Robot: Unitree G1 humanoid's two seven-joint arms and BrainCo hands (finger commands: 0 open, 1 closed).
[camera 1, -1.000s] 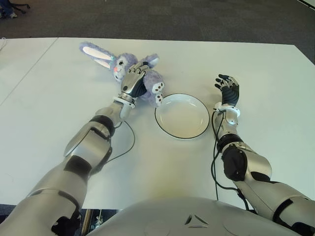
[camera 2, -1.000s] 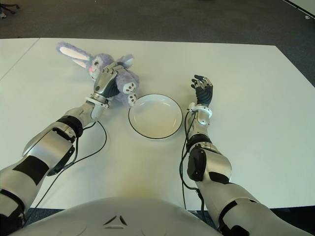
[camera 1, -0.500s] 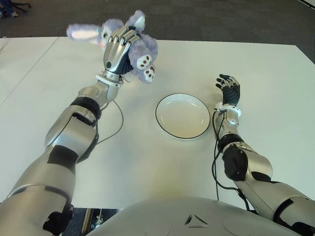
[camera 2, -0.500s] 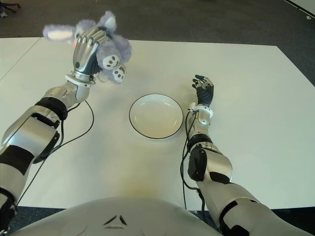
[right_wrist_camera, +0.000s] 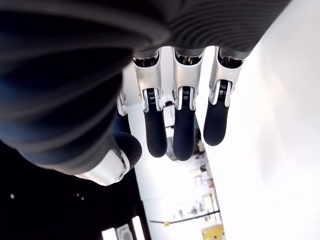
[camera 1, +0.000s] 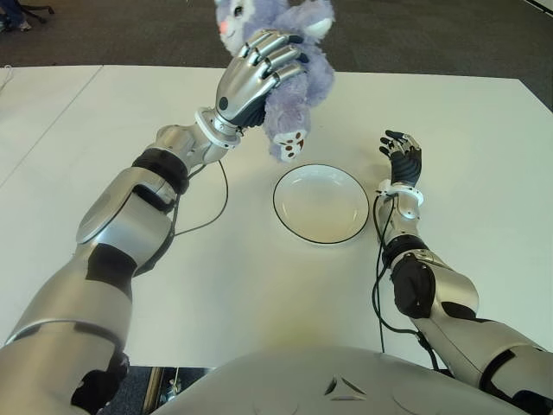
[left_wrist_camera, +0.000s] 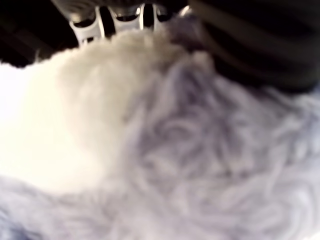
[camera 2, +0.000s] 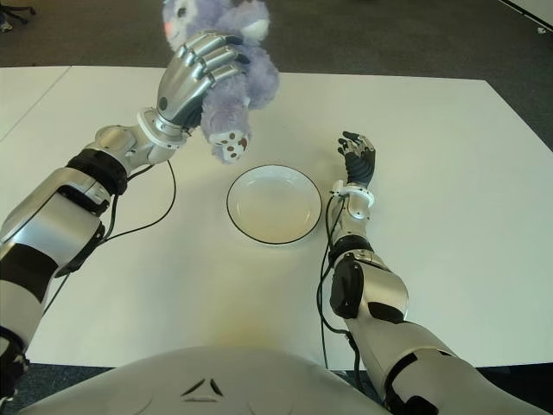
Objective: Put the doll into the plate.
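Gripping the fluffy purple plush rabbit doll (camera 1: 289, 52) high, the left hand (camera 1: 255, 73) has its fingers (camera 1: 275, 59) wrapped around the body, so opening them now risks dropping it beside the black-rimmed white plate (camera 1: 320, 204), below and off to one side on the white desk (camera 1: 484, 156), while the right hand (camera 1: 401, 160) shows to the plate's right side, fingers loosely open.

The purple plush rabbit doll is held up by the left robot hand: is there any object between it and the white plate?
Nothing visible. The left robot hand grips the purple plush rabbit doll in the air, behind the round white plate, which holds nothing. The white table around it is bare. The right robot hand shows to the plate's right.
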